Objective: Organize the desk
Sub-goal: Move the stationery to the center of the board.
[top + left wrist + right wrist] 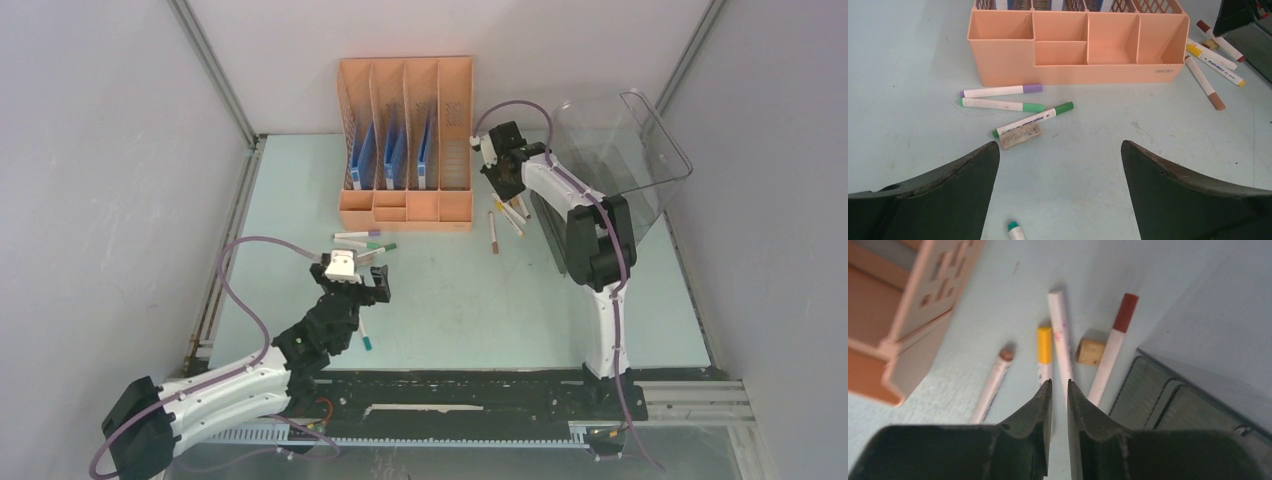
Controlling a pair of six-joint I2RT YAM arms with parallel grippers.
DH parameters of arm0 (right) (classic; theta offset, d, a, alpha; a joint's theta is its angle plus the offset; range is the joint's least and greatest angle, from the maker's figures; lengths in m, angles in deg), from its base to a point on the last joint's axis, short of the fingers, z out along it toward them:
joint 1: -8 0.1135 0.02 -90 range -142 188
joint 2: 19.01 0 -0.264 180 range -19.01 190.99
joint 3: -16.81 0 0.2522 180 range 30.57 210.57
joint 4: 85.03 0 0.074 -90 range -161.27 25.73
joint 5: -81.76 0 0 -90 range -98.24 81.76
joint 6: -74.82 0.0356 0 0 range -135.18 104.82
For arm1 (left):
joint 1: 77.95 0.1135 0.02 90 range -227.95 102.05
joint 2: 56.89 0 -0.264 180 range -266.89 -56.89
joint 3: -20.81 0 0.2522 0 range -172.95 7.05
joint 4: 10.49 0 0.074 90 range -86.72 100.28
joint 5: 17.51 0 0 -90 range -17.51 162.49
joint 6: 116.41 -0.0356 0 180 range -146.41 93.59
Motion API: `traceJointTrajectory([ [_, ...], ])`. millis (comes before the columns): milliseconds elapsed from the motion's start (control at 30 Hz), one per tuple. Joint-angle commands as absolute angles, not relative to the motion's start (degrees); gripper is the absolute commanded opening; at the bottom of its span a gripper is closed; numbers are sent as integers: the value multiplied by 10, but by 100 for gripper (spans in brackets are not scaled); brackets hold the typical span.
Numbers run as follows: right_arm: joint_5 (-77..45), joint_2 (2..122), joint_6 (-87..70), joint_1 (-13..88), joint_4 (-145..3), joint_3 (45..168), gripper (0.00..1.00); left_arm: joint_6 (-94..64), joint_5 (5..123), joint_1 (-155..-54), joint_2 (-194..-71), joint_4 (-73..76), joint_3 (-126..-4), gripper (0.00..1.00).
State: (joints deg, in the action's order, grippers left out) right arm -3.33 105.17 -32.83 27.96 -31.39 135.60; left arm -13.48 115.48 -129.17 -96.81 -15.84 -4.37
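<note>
Left side: my left gripper [1059, 150] is released, fingers spread wide and gripping nothing, with bare pale mint-green desk [1088, 180] below the gap. Ahead and slightly left, a small grey-brown eraser block [1020, 136] touches a green-capped white marker [1033, 119]. Beyond those lie a second green-capped marker [1000, 104] and a purple-capped white marker [1000, 91], roughly parallel. Farther ahead stands the orange plastic desk organizer [1078, 70]. A teal-capped marker end [1015, 231] shows on the desk, close beside my left finger.

Right side: my right gripper [1059, 385] is nearly clenched, with a thin slit between the fingers. It pinches nothing. Just ahead of the tips lie a yellow-capped marker [1044, 345], a plain white marker [1060, 330] and a red-capped white marker [1113, 345], with a small tan block [1089, 351] between the last two. The organizer's corner is to the left, a smoky clear plastic bin [1158, 405] to the right.
</note>
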Motion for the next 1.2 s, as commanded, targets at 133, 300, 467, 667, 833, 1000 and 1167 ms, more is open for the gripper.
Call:
traceJointTrajectory([
  [133,-3,1104,-324,252,-297,1423,25,-148,1171,-1288,-983,-184,-53,100],
  [300,-15,1121,-319,246,-286,1437,26,-148,1171,-1288,-991,-182,-59,100],
  [467,-24,1139,-316,241,-278,1452,29,-149,1170,-1289,-1005,-179,-66,100],
  [667,-35,1158,-310,238,-265,1477,31,-149,1171,-1289,-1011,-176,-70,100],
  [833,-26,1170,-312,235,-258,1482,33,-149,1171,-1289,-1013,-176,-71,100],
  [1000,-17,1172,-316,231,-253,1471,38,-150,1171,-1288,-1015,-175,-73,100],
  [1167,-24,1174,-318,228,-253,1461,38,-150,1170,-1288,-1015,-175,-73,100],
])
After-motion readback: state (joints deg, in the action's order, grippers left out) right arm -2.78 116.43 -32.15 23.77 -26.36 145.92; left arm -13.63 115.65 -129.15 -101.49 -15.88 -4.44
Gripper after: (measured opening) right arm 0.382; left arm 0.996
